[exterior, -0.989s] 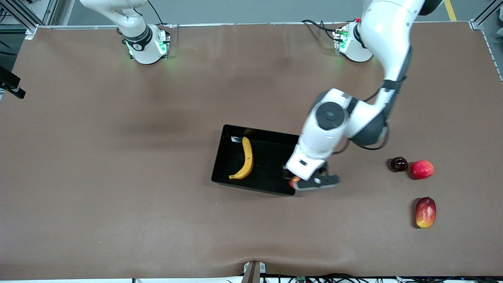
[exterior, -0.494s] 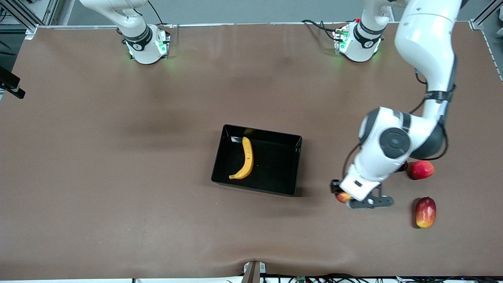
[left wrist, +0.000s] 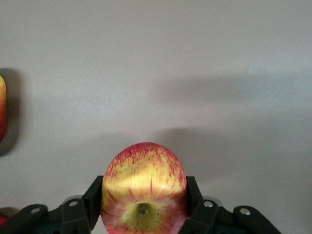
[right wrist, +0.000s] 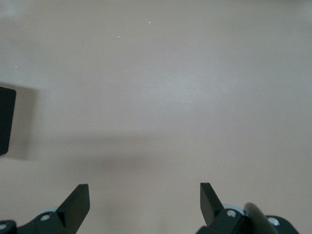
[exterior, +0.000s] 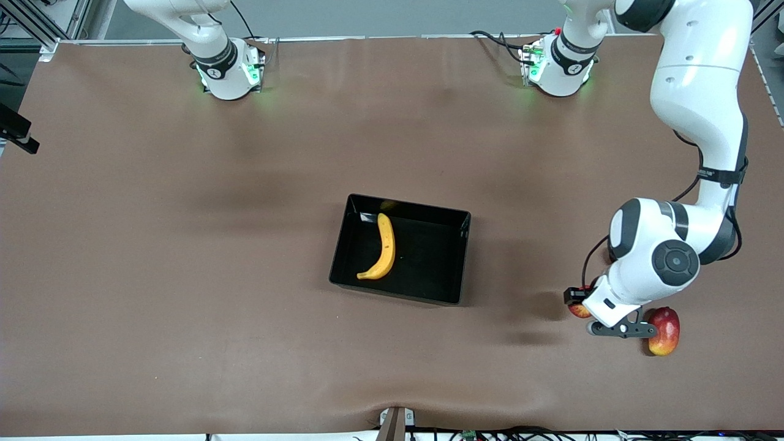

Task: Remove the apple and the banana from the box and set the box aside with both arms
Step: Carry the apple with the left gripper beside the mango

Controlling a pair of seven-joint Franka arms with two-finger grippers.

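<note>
Over the table's left-arm end, at about four o'clock in my front view, I have the left gripper [exterior: 582, 306] up in the air with the apple [left wrist: 144, 189] pinched between its fingers [left wrist: 92, 202]; on my left wrist feed the fruit sits stem-end toward the lens, red streaks over yellow, a black pad pressed on either flank, and bare brown table [exterior: 184, 275] lies under it. From the front I catch only a sliver of the apple at the gripper's tip; the mango [exterior: 664, 331] lies on the table just beside the gripper, toward the left arm's end, partly covered by the gripper's bracket.

At the centre of the table the black box [exterior: 460, 257] rests flat; the banana [exterior: 383, 248] lies inside it, in the half toward the right arm's end, its curve running from twelve o'clock down to seven. The box and the held apple are well apart.

The right arm waits; only its base and lower links show at eleven o'clock, and the right gripper [right wrist: 145, 204] is out of the front view but for a black finger at the left edge. My right wrist feed shows its two fingers standing wide apart with nothing between them, over bare table, a dark corner of the box [right wrist: 6, 119] at the edge.
</note>
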